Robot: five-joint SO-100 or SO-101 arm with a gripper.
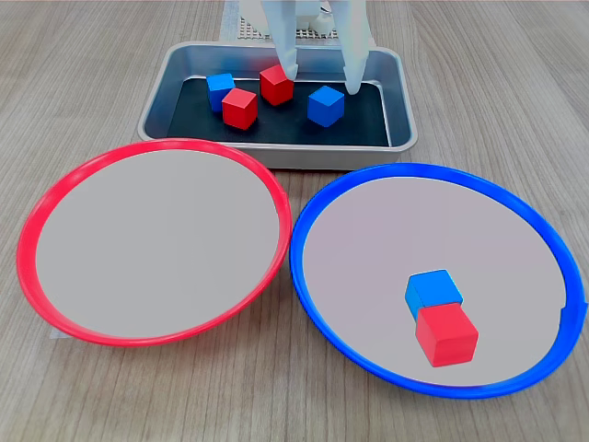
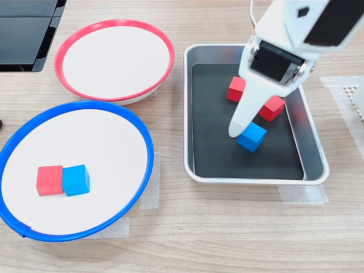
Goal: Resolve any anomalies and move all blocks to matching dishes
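A grey tray (image 1: 276, 155) (image 2: 256, 177) holds two red blocks (image 1: 240, 108) (image 1: 276, 85) and two blue blocks (image 1: 221, 89) (image 1: 326, 105). In the second exterior view I see both red ones (image 2: 236, 89) (image 2: 272, 108) and one blue (image 2: 251, 136); the arm hides the other blue. My white gripper (image 1: 322, 81) (image 2: 248, 116) hangs open over the tray. One fingertip (image 1: 290, 74) is by a red block and the other (image 1: 354, 87) is beside the blue one, with nothing held. The blue-rimmed dish (image 1: 433, 168) (image 2: 74, 103) holds a blue block (image 1: 433, 290) (image 2: 75, 180) touching a red block (image 1: 446, 336) (image 2: 49, 180). Nothing lies in the red-rimmed dish (image 1: 175, 143) (image 2: 114, 23).
The dishes stand side by side on a wooden table, close to the tray. A black device (image 2: 23, 34) sits at the second exterior view's top left. A white mesh mat (image 1: 248, 28) (image 2: 355, 96) lies behind the tray. Clear tape patches (image 2: 301, 193) mark the table.
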